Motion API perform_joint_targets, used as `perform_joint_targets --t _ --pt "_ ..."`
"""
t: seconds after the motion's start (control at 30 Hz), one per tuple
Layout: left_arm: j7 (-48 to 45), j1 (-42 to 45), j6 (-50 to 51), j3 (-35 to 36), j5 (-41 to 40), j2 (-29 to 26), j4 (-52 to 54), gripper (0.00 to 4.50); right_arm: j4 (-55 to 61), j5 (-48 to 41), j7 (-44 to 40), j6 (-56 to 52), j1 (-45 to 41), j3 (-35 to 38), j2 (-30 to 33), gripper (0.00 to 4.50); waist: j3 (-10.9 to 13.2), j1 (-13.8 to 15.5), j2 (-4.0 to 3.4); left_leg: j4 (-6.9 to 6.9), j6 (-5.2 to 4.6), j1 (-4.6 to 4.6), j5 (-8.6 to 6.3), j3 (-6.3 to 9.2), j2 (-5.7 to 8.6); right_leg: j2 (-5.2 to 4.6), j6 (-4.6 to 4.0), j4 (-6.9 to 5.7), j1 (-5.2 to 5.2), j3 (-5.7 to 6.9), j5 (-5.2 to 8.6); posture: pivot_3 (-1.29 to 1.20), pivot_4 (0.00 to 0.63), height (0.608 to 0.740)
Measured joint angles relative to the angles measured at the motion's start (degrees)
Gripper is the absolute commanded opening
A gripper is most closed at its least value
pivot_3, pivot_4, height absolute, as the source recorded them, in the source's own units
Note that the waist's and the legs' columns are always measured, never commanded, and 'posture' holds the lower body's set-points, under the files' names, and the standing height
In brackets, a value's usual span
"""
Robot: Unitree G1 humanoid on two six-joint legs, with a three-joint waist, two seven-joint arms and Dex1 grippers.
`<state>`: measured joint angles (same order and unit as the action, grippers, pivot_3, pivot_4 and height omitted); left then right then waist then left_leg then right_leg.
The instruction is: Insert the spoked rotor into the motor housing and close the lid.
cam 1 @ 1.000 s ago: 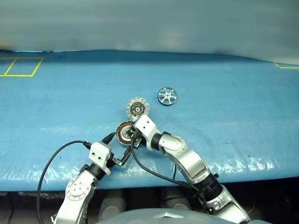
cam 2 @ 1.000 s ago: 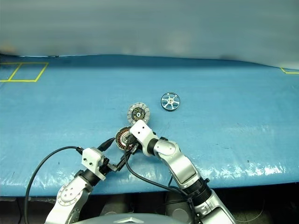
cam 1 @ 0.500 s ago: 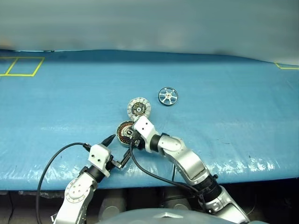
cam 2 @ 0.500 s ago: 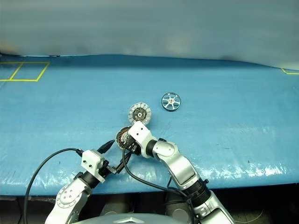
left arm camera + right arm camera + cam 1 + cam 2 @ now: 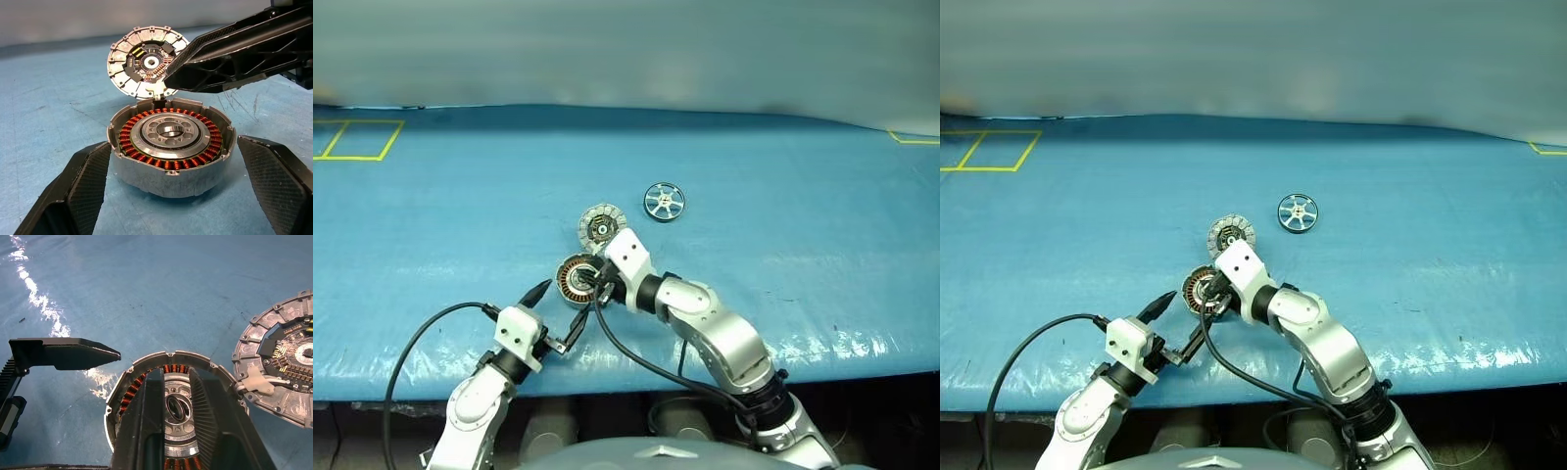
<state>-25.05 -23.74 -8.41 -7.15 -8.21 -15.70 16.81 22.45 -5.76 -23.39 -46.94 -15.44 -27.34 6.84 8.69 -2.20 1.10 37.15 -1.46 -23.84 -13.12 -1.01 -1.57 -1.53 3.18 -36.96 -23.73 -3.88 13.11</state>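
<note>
Since a second ago the right gripper (image 5: 178, 401) has lifted a little and its wrist now stands higher over the motor housing (image 5: 575, 279). Its two black fingers are pressed close together, holding nothing, tips above the housing's open top with the copper windings showing. The left gripper (image 5: 171, 186) is spread wide, one finger on each side of the housing, not touching it. The lid (image 5: 601, 226) lies flipped open just beyond the housing, joined at its far edge. The spoked rotor (image 5: 664, 202) rests well apart on the blue tarp (image 5: 803, 215), beyond and to the right.
</note>
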Motion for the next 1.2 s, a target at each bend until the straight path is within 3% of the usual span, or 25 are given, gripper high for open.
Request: perform_joint_targets --t 0.57,1.2 --pt "0.0 -1.89 -0.91 -0.14 0.27 0.48 -0.87 4.5 -6.73 3.62 3.48 -2.25 -4.39 -2.34 -1.0 0.03 0.0 -0.03 0.0 0.0 0.0 0.0 0.0 -0.01 0.01 -0.02 0.0 0.01 0.01 0.01 0.0 0.0 0.15 0.74" --pt "0.04 -2.7 -1.06 -0.19 0.49 0.45 -0.87 4.5 -5.89 3.19 -0.87 -3.63 -5.1 -2.92 2.09 0.03 -0.01 -0.34 0.0 -0.02 0.0 0.03 0.0 -0.01 -0.01 0.01 0.0 0.0 0.05 0.0 0.0 0.0 0.15 0.74"
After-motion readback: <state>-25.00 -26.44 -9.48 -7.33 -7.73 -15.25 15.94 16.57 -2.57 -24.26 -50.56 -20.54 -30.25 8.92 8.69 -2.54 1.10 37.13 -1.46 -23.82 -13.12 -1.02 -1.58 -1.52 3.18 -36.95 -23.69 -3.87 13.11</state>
